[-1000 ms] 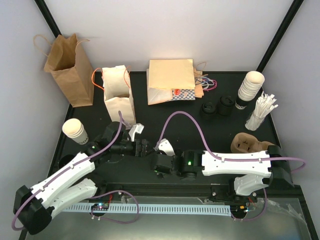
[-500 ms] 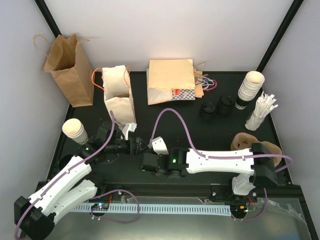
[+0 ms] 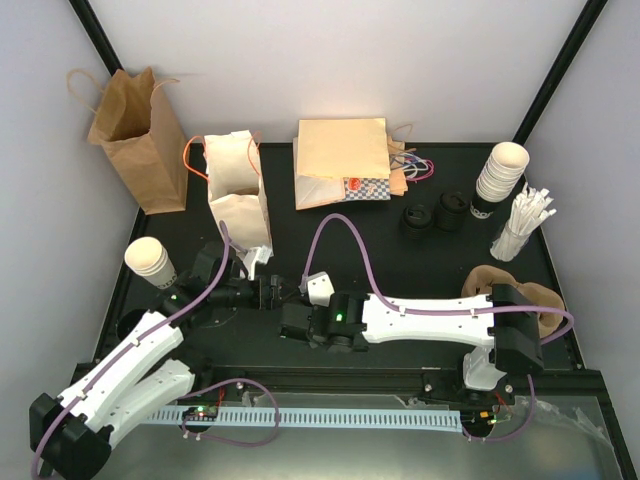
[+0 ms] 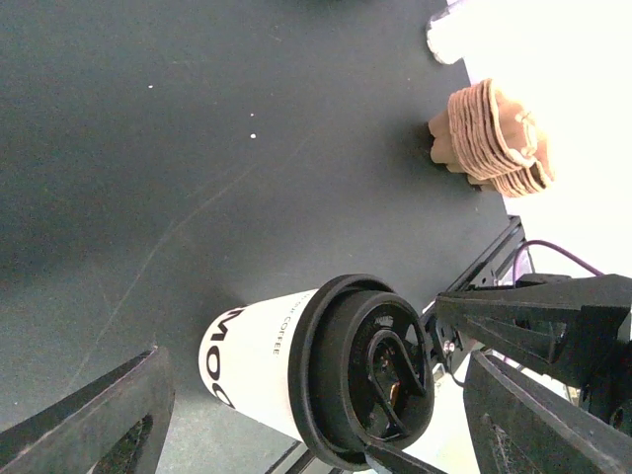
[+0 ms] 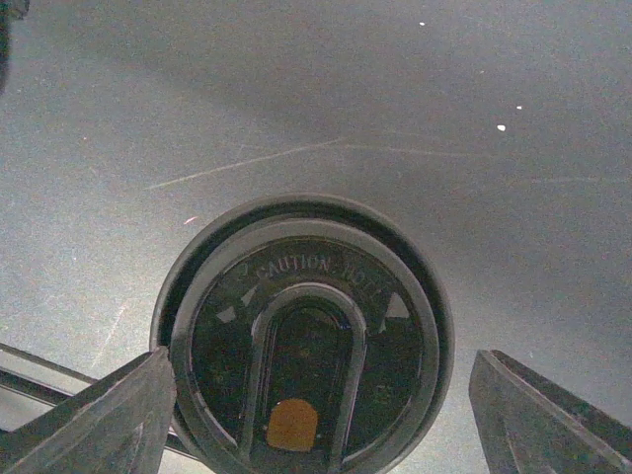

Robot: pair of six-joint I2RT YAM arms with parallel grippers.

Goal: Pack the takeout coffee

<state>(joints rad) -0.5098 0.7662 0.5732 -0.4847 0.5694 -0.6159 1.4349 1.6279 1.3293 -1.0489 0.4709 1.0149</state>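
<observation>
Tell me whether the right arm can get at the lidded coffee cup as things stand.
Probably yes. The right gripper is open directly above the takeout coffee, a finger showing either side of its black lid, with nothing in the way.

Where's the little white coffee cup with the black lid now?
The small cream-white paper cup with a round black plastic lid stands near the front edge of the black table, left of centre, under the right pincer.
</observation>
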